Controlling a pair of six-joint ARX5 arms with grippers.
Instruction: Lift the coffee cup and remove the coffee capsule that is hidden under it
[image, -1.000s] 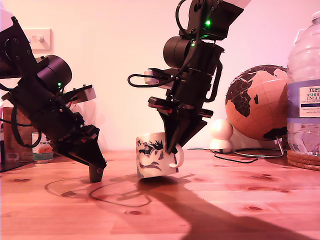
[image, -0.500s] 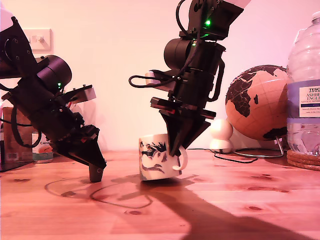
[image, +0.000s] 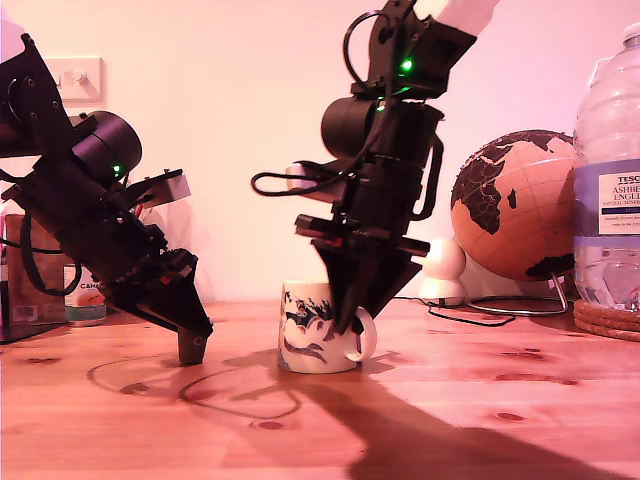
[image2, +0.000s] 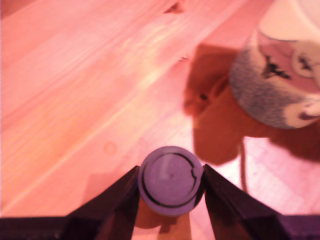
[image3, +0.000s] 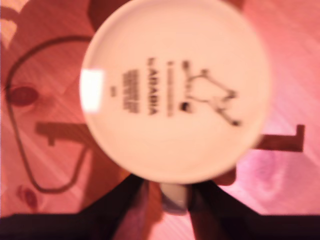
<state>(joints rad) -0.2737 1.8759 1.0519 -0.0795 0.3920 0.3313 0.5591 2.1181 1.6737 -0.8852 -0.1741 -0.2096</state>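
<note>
Cup: coffee cup (image: 318, 328) upside down on tabletop (image: 480, 410), base up, mid-frame in exterior view; handle (image: 360, 335) faces exterior view's right. Base stamp legible in second wrist view (image3: 175, 92).
Second gripper: my second gripper (image3: 174, 197) comes down steeply over cup; jaws either side of handle, pinching it. Arm body w/ green LED above.
Capsule: coffee capsule (image: 191, 347) at exterior view's left, well apart from cup, bottom at or just off tabletop – can't tell which. Flat round end faces first wrist cam (image2: 170, 180).
First gripper: my first gripper (image2: 170, 186) tilted low, jaws closed on capsule sides, one each side.
Cup from first wrist view: patterned side of cup visible (image2: 280, 85), beyond capsule, not touching.
Background: globe (image: 515, 205), water bottle (image: 607, 180) at exterior view's right; small tin can (image: 85, 295) behind first arm at exterior view's left; cable (image: 470, 318) on tabletop near globe.
</note>
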